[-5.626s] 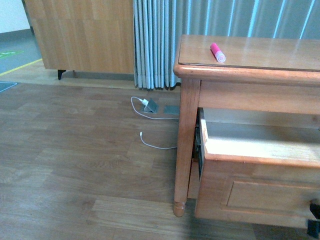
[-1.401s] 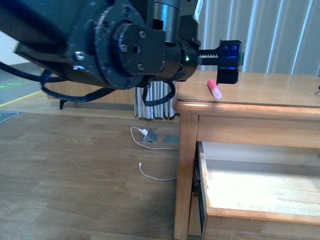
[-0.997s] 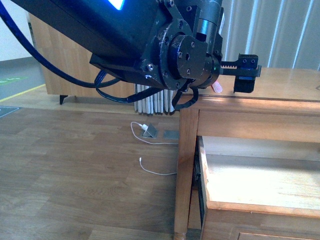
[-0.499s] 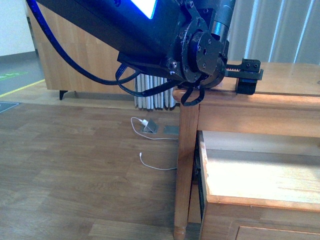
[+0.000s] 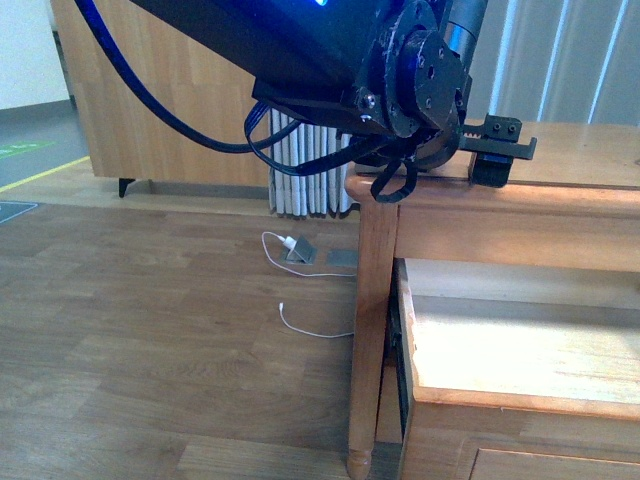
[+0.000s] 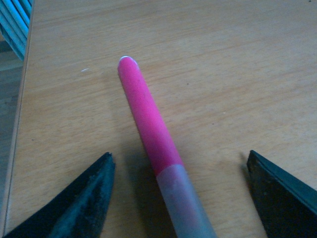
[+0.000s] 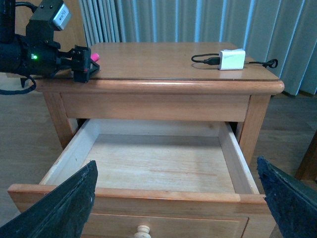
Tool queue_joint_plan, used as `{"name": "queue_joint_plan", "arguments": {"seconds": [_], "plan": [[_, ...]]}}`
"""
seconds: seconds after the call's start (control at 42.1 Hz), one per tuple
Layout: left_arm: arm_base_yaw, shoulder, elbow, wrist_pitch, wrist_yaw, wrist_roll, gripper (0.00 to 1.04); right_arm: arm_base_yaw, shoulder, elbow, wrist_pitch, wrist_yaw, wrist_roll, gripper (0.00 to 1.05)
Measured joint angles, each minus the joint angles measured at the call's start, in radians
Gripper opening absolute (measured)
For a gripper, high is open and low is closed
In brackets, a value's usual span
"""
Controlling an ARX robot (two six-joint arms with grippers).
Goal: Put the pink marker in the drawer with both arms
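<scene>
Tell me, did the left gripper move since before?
Yes. It hung above the dresser top before. Now the left gripper has dropped down to the wood, with the marker between its open fingers.

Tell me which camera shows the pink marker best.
Left wrist view: the pink marker fills the frame. The right wrist view shows only a pink speck by the left gripper; the front view hides it behind the arm.
</scene>
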Motion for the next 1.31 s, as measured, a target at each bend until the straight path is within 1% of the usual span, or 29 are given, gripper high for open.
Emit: {"name": "queue_joint_plan", "arguments": {"seconds": [0.166, 0.19, 0.261, 0.38, 0.451, 0.665, 0.902, 0.997, 1.021, 1.116, 1.187, 1.211, 1.258, 1.306], "plan": [[-0.006, 0.000, 0.003, -0.009, 0.001, 0.021, 0.59, 0.000, 0.000, 0.000, 0.000, 0.000, 0.000, 0.96], [-0.007, 0.000, 0.003, -0.010, 0.001, 0.022, 0.57, 0.000, 0.000, 0.000, 0.000, 0.000, 0.000, 0.96], [-0.010, 0.000, 0.003, -0.010, 0.002, 0.031, 0.46, 0.000, 0.000, 0.000, 0.000, 0.000, 0.000, 0.96], [-0.012, 0.000, 0.002, -0.010, 0.002, 0.049, 0.24, 0.000, 0.000, 0.000, 0.000, 0.000, 0.000, 0.96], [-0.011, 0.000, -0.001, -0.008, -0.003, 0.060, 0.15, 0.000, 0.000, 0.000, 0.000, 0.000, 0.000, 0.96], [0.000, -0.026, -0.051, 0.033, -0.004, 0.073, 0.14, 0.000, 0.000, 0.000, 0.000, 0.000, 0.000, 0.96], [0.031, -0.126, -0.239, 0.165, 0.024, 0.096, 0.14, 0.000, 0.000, 0.000, 0.000, 0.000, 0.000, 0.96], [0.056, -0.201, -0.364, 0.229, 0.075, 0.120, 0.14, 0.000, 0.000, 0.000, 0.000, 0.000, 0.000, 0.96], [0.061, -0.224, -0.398, 0.243, 0.100, 0.129, 0.14, 0.000, 0.000, 0.000, 0.000, 0.000, 0.000, 0.96], [0.076, -0.285, -0.476, 0.274, 0.167, 0.153, 0.14, 0.000, 0.000, 0.000, 0.000, 0.000, 0.000, 0.96], [0.085, -0.360, -0.555, 0.289, 0.256, 0.185, 0.14, 0.000, 0.000, 0.000, 0.000, 0.000, 0.000, 0.96], [0.085, -0.373, -0.569, 0.292, 0.270, 0.194, 0.14, 0.000, 0.000, 0.000, 0.000, 0.000, 0.000, 0.96], [0.085, -0.426, -0.619, 0.298, 0.347, 0.233, 0.14, 0.000, 0.000, 0.000, 0.000, 0.000, 0.000, 0.96], [0.083, -0.459, -0.653, 0.298, 0.402, 0.264, 0.14, 0.000, 0.000, 0.000, 0.000, 0.000, 0.000, 0.96]]}}
